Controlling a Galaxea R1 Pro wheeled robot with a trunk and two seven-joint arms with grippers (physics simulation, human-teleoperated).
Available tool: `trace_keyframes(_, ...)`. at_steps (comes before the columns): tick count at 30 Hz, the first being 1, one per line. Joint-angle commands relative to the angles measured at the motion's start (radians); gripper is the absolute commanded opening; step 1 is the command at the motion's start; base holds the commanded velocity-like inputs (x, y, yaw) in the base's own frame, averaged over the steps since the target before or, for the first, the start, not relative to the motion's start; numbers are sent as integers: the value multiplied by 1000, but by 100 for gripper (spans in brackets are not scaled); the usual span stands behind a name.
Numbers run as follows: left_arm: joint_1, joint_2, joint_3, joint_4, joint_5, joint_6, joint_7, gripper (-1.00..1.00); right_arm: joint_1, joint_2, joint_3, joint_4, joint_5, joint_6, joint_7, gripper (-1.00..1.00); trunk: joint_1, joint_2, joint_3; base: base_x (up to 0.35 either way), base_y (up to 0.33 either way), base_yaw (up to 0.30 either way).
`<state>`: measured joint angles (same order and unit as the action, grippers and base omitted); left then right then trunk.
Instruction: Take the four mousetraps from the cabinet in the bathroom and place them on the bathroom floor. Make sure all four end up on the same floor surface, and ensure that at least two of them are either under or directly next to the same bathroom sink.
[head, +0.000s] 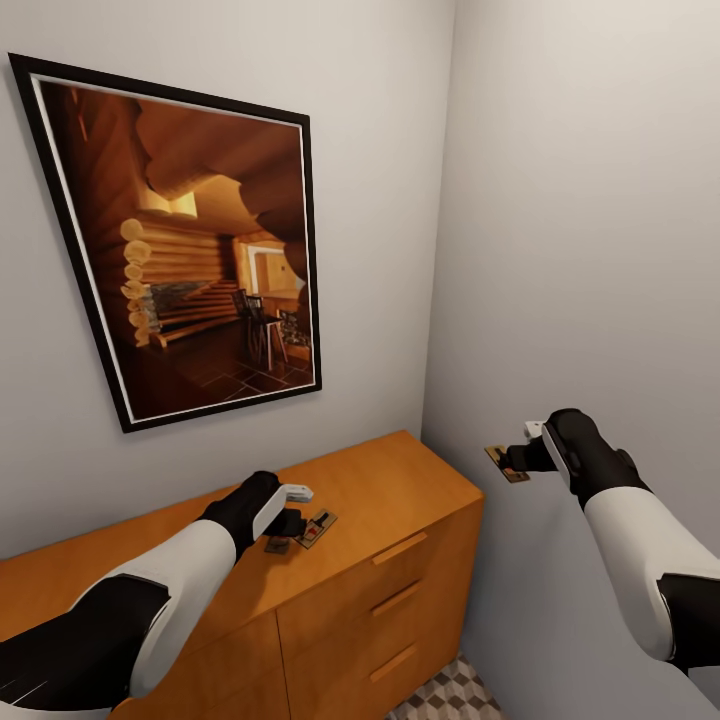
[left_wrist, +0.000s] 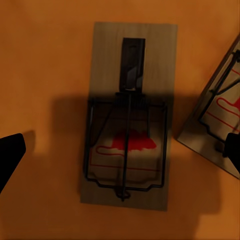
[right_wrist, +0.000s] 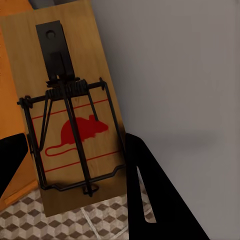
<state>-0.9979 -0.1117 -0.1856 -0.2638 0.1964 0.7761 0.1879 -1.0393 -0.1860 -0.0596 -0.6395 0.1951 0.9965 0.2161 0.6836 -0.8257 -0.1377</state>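
- Here, two mousetraps lie flat on the smooth top of the cabinet: a small one directly under the left gripper, and a second just beside it, toward the corner of the room.
- In the left wrist view, the trap below the gripper is a pale rectangular wooden board with a dark wire spring frame, a black metal tab and a red mouse shape printed on it. The edge of the neighbouring trap lies at an angle just beside it.
- The left gripper's black fingertips stand apart on either side of the trap, touching nothing.
- A third mousetrap is held in the air by the right gripper, beyond the cabinet's end and near the plain grey wall.
- In the right wrist view, this trap shows the same light wood grain, black wire and red mouse print. The right jaws are clamped on its lower end.
- The cabinet is glossy orange-brown wood with flat drawer fronts and wooden bar handles.
- A patch of the bathroom floor shows beneath, tiled in a brown, beige and white cube pattern.
- A black-framed picture of a log cabin interior hangs above the cabinet.
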Motion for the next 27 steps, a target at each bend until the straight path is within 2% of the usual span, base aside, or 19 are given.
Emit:
trace_keyframes(1,-1,0,-6,-1,11,4,7,100,-1,0,-3,-1,10,2,9,-100,0,-1,-2,0,0,0)
trace_keyframes(27,0,-2,-6,-1,11,5,6,100,-1,0,-3,0,9,2,14,-100,0,-1,-2,0,0,0)
